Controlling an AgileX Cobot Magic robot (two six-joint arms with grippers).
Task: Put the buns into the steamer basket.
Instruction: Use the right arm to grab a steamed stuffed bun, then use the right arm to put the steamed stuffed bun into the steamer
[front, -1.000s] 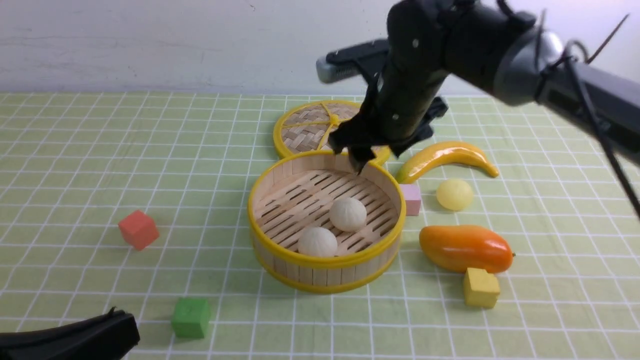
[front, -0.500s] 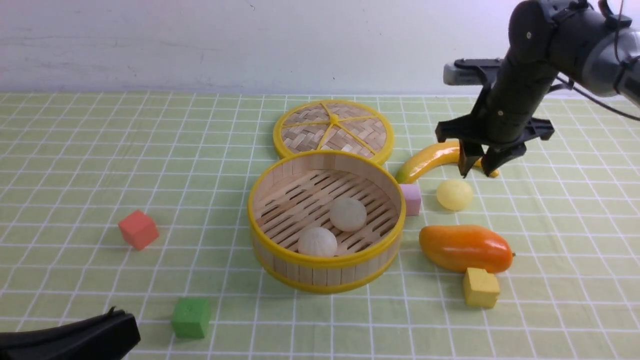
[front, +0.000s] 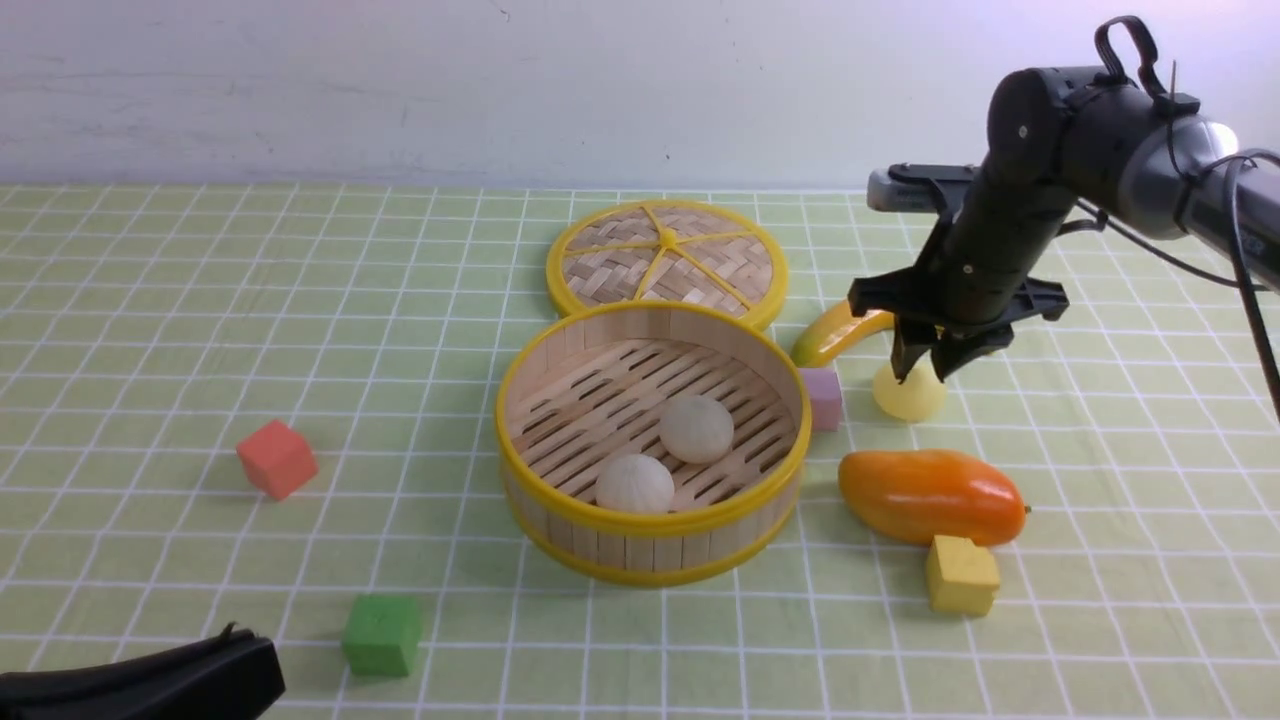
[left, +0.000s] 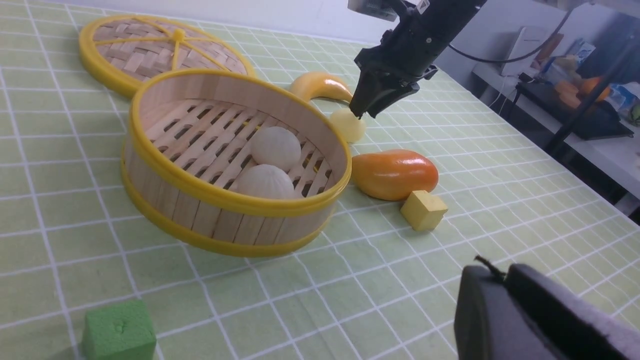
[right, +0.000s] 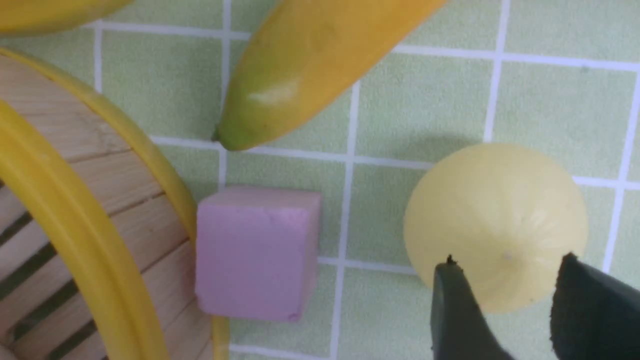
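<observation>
The steamer basket (front: 520, 395) stands mid-table with two off-white buns (front: 696, 428) (front: 635, 484) on its slatted floor. The pale yellow bun (front: 908, 398) lies on the cloth to its right. My right gripper (front: 925, 370) is open just above this bun, its fingertips (right: 452, 295) over the bun's top (right: 495, 220); I cannot tell whether they touch it. My left gripper (front: 240, 640) is held well above the table at the front left, jaws together and empty (left: 492, 270). The basket also shows in the left wrist view (left: 225, 200).
A woven lid (front: 665, 258) lies behind the basket. A banana (front: 835, 335), a pink cube (front: 824, 398), an orange mango (front: 930, 495) and a yellow cube (front: 961, 575) crowd the right side. A red cube (front: 277, 458) and green cube (front: 381, 634) sit at left.
My right arm swung from over the basket's back rim to the right, then came down over the pale yellow bun. The left arm has not moved.
</observation>
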